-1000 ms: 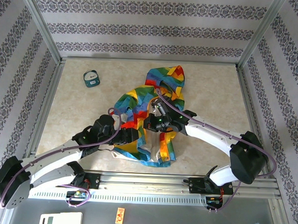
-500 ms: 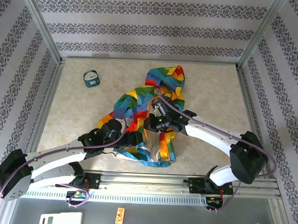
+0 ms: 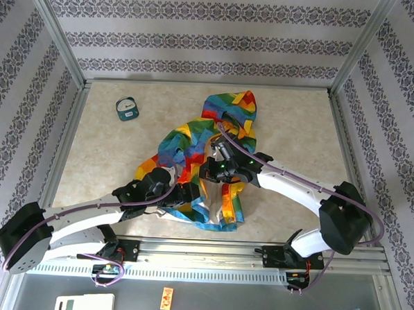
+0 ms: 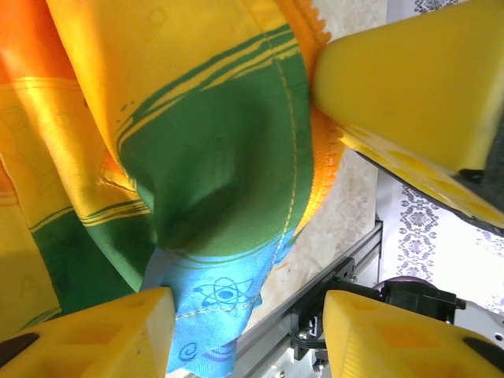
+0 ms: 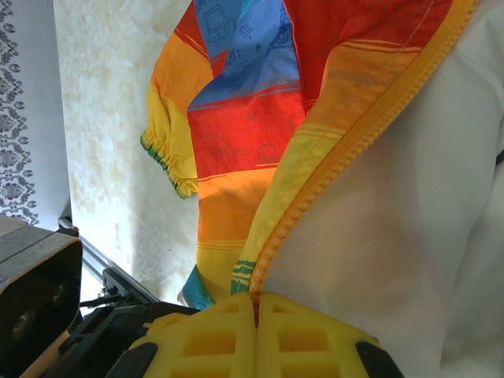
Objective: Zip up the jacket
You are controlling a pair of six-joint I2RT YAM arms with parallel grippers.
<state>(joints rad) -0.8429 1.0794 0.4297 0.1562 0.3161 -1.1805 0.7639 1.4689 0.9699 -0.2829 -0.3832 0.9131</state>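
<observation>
Top external: left jaws edged rightward along the jacket (image 3: 187,136) (widening too).

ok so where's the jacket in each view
Top external: jacket spread over the centre of the table.
Left wrist: green, yellow and blue panels hang across the left and middle.
Right wrist: red-orange panels and white lining cover the centre and right.
Shared landmark: the beige table, behind the fabric in all three.

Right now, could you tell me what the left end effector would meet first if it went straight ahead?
The jacket: its green and blue cloth hangs just ahead of the left end effector, between its open fingers. Depth is unclear, but nothing seems to lie nearer.
</observation>
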